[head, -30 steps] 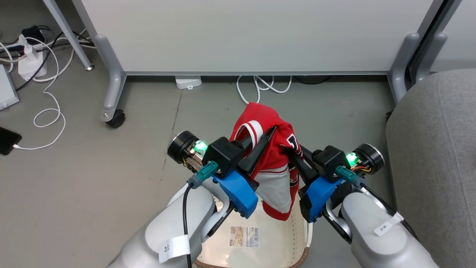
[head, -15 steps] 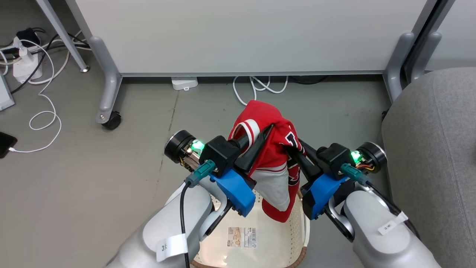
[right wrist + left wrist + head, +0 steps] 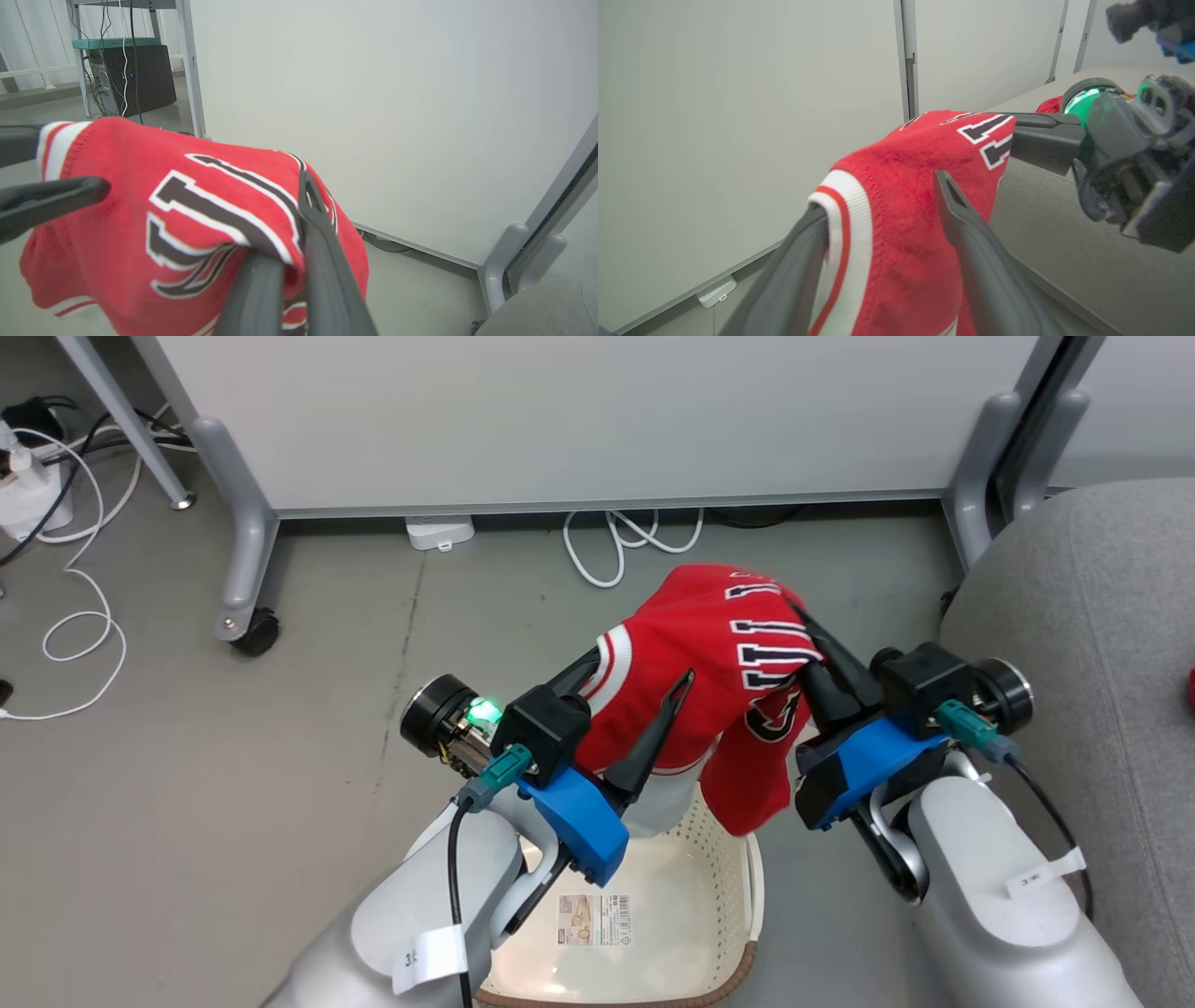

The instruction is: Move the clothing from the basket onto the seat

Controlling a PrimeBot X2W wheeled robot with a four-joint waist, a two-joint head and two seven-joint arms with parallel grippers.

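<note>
As right claw (image 3: 807, 623) pinches, one jersey (image 3: 709, 649) overhangs one basket (image 3: 724, 889).

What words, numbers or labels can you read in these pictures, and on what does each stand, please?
"3", then an unclear mark: left forearm tag.
"3", then an unclear mark: right forearm tag.
On the jersey: large dark white-edged characters, folded, not readable for certain.
On the sticker in the basket: print and barcode too small to read.
</note>
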